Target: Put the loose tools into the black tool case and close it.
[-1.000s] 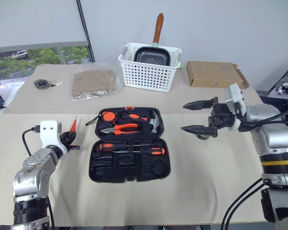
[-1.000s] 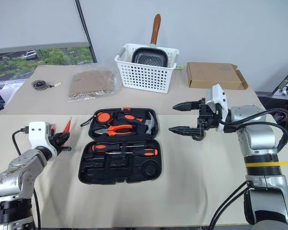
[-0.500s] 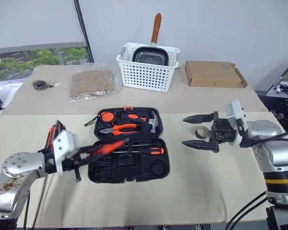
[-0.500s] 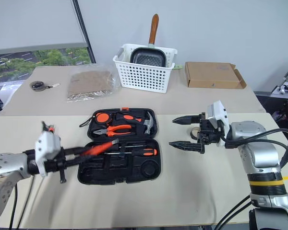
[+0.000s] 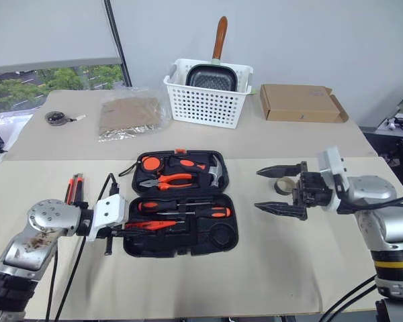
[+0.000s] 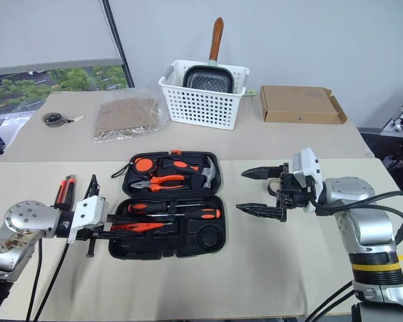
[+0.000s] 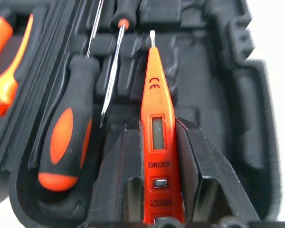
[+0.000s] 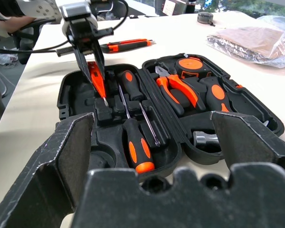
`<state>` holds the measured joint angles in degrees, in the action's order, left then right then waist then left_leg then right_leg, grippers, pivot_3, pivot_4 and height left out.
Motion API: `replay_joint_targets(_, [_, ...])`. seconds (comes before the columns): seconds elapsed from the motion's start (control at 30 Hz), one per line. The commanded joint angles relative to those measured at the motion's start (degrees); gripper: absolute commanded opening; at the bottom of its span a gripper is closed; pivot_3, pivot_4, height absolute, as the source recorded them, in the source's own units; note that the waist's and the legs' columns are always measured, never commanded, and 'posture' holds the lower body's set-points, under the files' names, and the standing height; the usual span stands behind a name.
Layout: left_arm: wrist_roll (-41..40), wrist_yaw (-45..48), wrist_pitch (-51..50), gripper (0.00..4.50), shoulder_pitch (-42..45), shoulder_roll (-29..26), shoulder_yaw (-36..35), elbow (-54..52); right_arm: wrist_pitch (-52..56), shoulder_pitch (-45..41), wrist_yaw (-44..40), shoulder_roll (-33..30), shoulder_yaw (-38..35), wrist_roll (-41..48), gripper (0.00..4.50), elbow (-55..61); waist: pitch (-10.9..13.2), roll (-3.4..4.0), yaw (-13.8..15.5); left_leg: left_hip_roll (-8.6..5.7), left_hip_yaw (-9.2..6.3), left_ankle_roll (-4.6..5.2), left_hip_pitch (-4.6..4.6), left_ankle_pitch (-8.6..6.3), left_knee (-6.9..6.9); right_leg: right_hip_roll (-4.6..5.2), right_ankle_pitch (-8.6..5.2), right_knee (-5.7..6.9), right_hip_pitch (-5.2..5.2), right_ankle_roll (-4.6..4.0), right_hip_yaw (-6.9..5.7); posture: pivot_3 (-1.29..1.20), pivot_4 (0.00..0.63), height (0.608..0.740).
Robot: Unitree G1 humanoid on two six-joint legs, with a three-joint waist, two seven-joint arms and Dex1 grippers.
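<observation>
Left arm: reached in low from the left edge of the worktop (image 5: 269, 268), forearm nearly level, wrist turned toward the case (image 5: 181, 201).
Left end effector (image 5: 124, 227): clenched on the slim orange screwdriver (image 7: 157, 137), which is pinched between both fingers (image 7: 118, 180); its metal tip is pointed into the case's front half, over the moulded recesses.
Right arm: held out from the right side, above the worktop, the end effector pointed left toward the case.
Right end effector (image 5: 272, 190): released, its two fingers spread wide, one above the other; nothing is held.
Case: lying open and flat at the middle of the worktop, lid half away from the robot.
Long screwdrivers (image 5: 181, 208): two, laid side by side in the front half of the case, just beyond the slim screwdriver.
Lid half: pliers (image 5: 164, 180), hammer (image 5: 215, 173) and round tape measure (image 5: 151, 162) are seated there.
Knife (image 5: 74, 188): lying on the worktop left of the case, beside the left arm.
Tape ring (image 5: 283, 185): resting on the worktop right of the case, seen between the right fingers.
</observation>
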<state>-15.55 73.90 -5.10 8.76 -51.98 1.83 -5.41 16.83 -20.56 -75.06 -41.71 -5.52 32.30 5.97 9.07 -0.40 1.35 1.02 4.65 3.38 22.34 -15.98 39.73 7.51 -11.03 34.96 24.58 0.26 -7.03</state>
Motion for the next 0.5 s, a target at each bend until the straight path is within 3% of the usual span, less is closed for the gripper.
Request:
replay_joint_targets(0.03, [2.03, 0.14, 1.06, 0.47, 2.36, 0.36, 1.99, 1.0, -1.04, 0.69, 1.15, -0.43, -1.67, 0.51, 4.5, 2.56, 0.0, 0.0, 0.02, 0.0, 0.0, 0.01, -0.01, -0.01, 0.01, 0.0, -0.01, 0.0, -0.01, 0.02, 0.0, 0.0, 0.15, 0.7])
replay_joint_targets(0.5, [6.56, -2.73, -3.47, 0.47, 8.31, 2.24, 7.21, -1.46, -1.95, 3.82, 2.57, -0.39, -2.06, 0.93, 4.5, 4.26, 0.0, 0.0, 0.75, 0.01, 0.02, 0.02, -0.09, 0.01, 0.09, 0.0, -0.09, 0.04, -0.1, 0.19, 0.06, 0.0, 0.15, 0.7])
